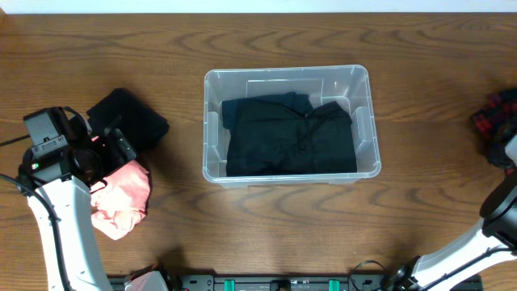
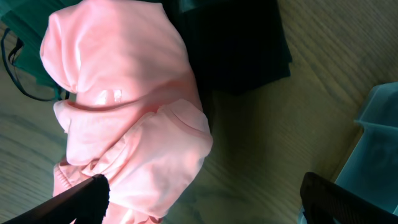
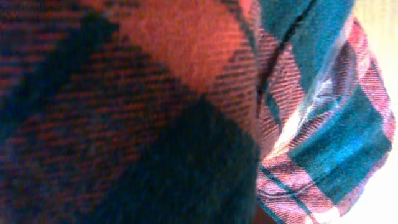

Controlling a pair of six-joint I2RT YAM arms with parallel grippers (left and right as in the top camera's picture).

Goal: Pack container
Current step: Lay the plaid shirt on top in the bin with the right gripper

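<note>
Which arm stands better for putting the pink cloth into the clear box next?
Left, probably. The left gripper hangs open right over the pink cloth, with the clear box in the middle of the table. The right arm is at the opposite table edge, by the plaid cloth.

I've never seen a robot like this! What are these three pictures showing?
It is a robot with two arms at a wooden table. One picture looks down from above; the other two come from little cameras on each wrist. In the middle sits a clear rectangular plastic container with black folded clothing inside. The left arm's fingers stand open over a crumpled pink cloth, beside a black folded garment. The right wrist camera sees only red-and-teal checked fabric, so I can't tell whether it is held.
</note>
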